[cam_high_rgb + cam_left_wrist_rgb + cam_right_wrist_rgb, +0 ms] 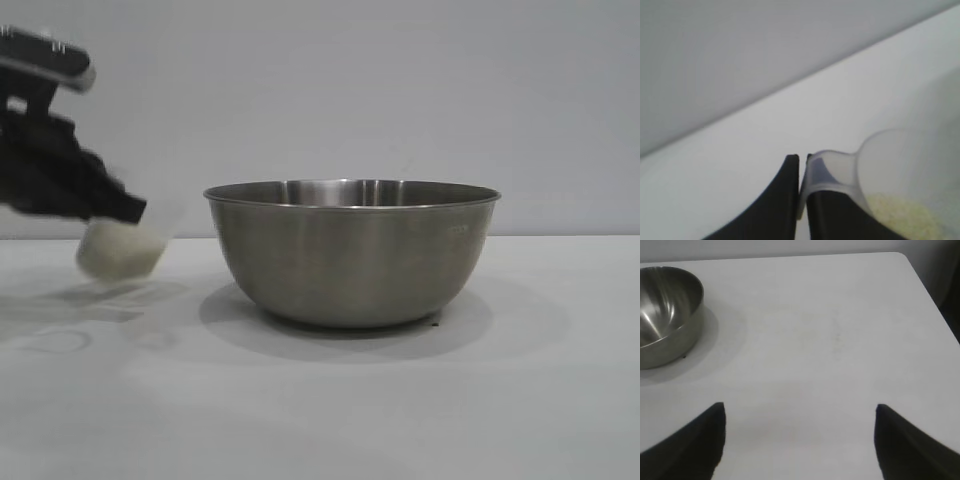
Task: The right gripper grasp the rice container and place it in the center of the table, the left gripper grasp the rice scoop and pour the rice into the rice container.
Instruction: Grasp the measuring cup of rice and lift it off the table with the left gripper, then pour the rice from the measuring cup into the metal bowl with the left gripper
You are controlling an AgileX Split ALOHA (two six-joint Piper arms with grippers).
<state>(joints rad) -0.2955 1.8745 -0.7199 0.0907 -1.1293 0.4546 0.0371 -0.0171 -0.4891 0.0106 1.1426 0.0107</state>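
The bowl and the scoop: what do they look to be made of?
The rice container looks like brushed stainless steel: grey, with soft streaky reflections and a thin rolled rim. The rice scoop, held clear of the table by the left tool, looks like frosted translucent plastic, since the white rice shows dimly through its wall.

Even, soft light; left gripper (125,210) motion-blurred, bowl (352,252) perhaps lit from above.
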